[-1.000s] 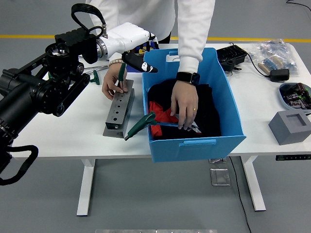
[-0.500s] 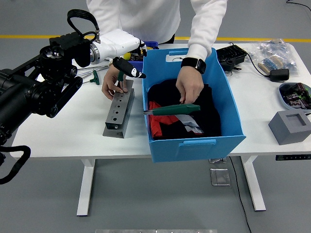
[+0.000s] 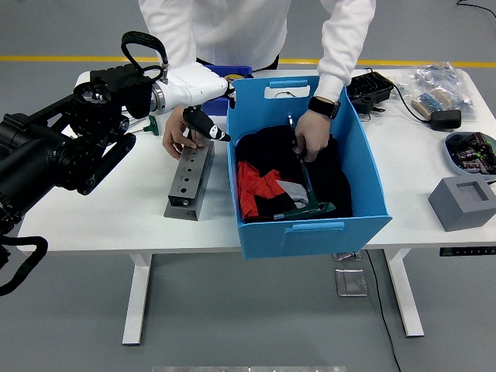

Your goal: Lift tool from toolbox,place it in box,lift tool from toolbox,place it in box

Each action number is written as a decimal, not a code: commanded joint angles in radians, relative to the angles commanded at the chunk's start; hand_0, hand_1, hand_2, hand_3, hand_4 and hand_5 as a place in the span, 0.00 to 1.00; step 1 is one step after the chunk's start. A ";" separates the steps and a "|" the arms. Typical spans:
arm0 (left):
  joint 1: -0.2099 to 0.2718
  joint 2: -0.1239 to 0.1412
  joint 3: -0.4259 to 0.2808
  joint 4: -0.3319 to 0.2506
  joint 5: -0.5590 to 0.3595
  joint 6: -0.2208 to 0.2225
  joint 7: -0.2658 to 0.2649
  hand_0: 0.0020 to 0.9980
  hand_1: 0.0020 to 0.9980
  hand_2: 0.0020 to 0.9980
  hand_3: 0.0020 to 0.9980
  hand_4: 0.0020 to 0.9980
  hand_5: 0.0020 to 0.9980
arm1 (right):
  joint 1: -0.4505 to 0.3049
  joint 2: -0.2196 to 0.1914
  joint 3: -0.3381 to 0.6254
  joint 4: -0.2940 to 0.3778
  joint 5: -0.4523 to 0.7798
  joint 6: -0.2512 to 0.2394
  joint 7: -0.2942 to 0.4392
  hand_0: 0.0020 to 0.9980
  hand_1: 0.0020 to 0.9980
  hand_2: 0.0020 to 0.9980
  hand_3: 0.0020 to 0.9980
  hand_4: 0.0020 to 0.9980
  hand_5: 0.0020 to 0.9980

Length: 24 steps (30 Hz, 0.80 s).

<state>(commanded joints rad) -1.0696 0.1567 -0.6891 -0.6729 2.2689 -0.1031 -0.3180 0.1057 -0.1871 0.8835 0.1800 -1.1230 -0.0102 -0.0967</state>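
Observation:
A grey metal tool block [image 3: 189, 177] with a row of holes lies on the white table [image 3: 93, 209], left of the blue box [image 3: 353, 167]. My left hand [image 3: 204, 125] hangs right over the block's far end, touching or nearly touching it. A person's hand [image 3: 175, 136] holds that same end from the left. The person's other hand [image 3: 311, 140] is inside the blue box and holds the shaft of a green-handled tool [image 3: 313, 208], whose handle rests near the box's front wall on dark cloth [image 3: 267, 155]. A thin metal shaft shows in the block under my hand.
A green T-handle tool [image 3: 151, 122] lies on the table behind my arm. At the right are a grey foam block [image 3: 465, 201], a tray of parts [image 3: 471, 149], a black device [image 3: 369, 89] and bagged parts [image 3: 438, 85]. The person stands at the far side.
My left hand has moved down and left onto the block's far end. The person's hand has swung the green-handled tool from the box's left rim, across the box, to handle-down at its front wall.

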 joint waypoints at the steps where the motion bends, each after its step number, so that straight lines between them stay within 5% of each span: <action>1: -0.002 0.000 0.007 0.002 0.000 0.001 -0.002 0.65 0.73 0.77 0.64 0.90 0.58 | 0.000 0.000 0.000 0.000 0.000 0.000 0.000 0.69 0.69 0.78 0.65 0.89 0.73; 24: 0.002 -0.008 0.063 0.031 0.000 0.018 -0.002 0.64 0.68 0.71 0.62 0.88 0.55 | -0.010 0.001 -0.003 0.000 0.002 -0.001 -0.002 0.69 0.69 0.78 0.65 0.89 0.73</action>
<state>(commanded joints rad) -1.0672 0.1487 -0.6266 -0.6419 2.2689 -0.0851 -0.3201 0.0955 -0.1863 0.8808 0.1800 -1.1210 -0.0109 -0.0988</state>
